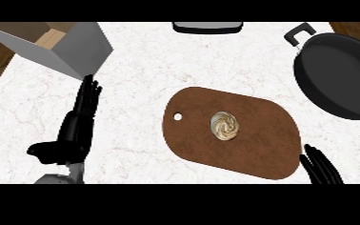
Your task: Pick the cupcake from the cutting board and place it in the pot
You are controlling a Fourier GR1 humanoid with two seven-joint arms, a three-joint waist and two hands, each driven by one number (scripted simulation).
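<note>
A cupcake with swirled cream-and-brown frosting sits near the middle of a brown oval cutting board. The black pot lies at the right edge, its handle pointing up-left. My right hand shows at the lower right, fingers straight, just off the board's right end and holding nothing. At the left my left hand rests open on the counter, fingers pointing up, well away from the board.
A grey open box with a wooden inside stands at the upper left, just above the left hand's fingertips. A grey, black-rimmed object sits at the top centre. The counter is white marble.
</note>
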